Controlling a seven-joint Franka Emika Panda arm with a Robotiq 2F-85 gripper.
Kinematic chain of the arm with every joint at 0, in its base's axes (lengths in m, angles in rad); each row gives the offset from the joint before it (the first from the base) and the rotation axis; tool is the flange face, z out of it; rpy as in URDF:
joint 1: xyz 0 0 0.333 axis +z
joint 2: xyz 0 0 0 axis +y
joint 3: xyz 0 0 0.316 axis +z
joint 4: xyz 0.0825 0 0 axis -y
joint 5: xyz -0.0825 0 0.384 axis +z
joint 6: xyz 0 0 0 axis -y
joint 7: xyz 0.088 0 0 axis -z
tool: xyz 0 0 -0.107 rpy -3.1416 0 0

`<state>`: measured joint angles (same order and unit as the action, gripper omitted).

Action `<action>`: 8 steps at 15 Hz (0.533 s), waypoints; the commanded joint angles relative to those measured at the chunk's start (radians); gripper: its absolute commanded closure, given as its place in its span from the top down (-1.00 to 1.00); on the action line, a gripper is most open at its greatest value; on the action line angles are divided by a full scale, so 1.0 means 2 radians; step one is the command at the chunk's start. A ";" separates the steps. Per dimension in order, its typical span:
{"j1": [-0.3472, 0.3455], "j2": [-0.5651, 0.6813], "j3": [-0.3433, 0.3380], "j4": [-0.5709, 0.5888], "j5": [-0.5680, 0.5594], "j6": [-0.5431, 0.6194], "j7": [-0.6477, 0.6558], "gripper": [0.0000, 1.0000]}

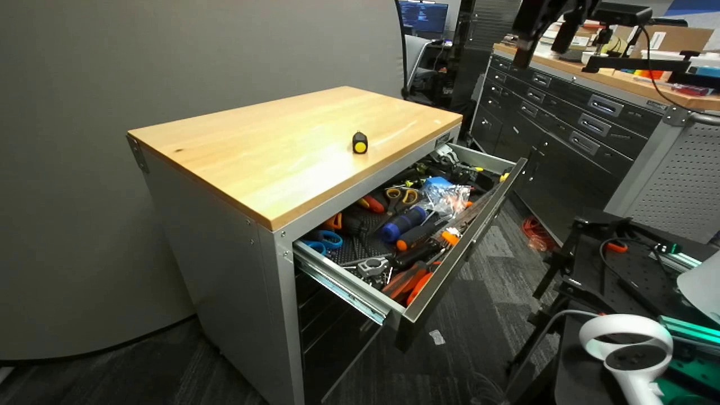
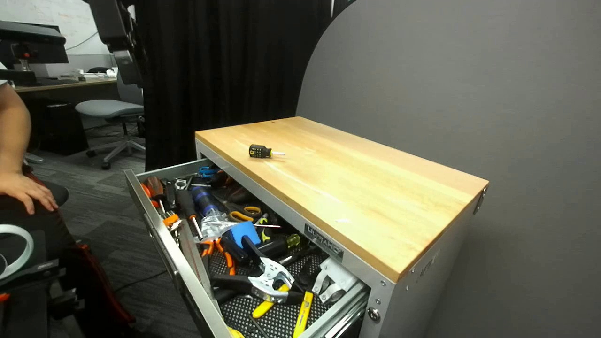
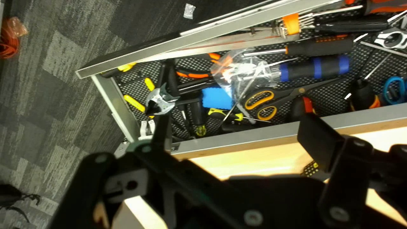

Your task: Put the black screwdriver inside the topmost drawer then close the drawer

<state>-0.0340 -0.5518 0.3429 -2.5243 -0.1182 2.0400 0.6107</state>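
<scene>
One screwdriver [image 2: 259, 151] on the wood below the hand [image 3: 234, 124]

Below gripper [image 3: 240, 140]: free air, then drawer [image 3: 222, 31], pulled out, crowded with tools [image 3: 314, 68]; mat [image 3: 136, 79] shows in patches, some beside clamp [image 3: 162, 101]. Also below: bare wood [image 1: 270, 138] all round screwdriver [image 1: 360, 144], room to pass either side.

Claw [image 3: 234, 127]: black, its fingers spread well apart, filling the bottom of the frame.
Topmost drawer [image 3: 113, 103]: open, crowded with tools, stretching across the upper middle to the right edge.
Black screwdriver [image 3: 309, 169]: lower right, a yellow-dotted end on the wood surface [image 3: 248, 160], the rest hidden behind the claw.
Blue block [image 3: 217, 98]: mid-frame, in the drawer, left of the scissors [image 3: 284, 93].
Carpet [image 3: 28, 133]: grey, left side.
</scene>
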 commanded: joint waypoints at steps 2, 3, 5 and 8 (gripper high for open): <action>0.009 0.140 0.060 0.035 -0.020 0.129 0.151 1.00; 0.007 0.173 0.065 0.039 -0.031 0.173 0.185 1.00; -0.026 0.236 0.098 0.055 -0.062 0.245 0.242 1.00; -0.055 0.316 0.106 0.095 -0.191 0.306 0.362 1.00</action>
<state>-0.0844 -0.0806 0.5341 -2.4482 -0.3051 2.5726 1.1461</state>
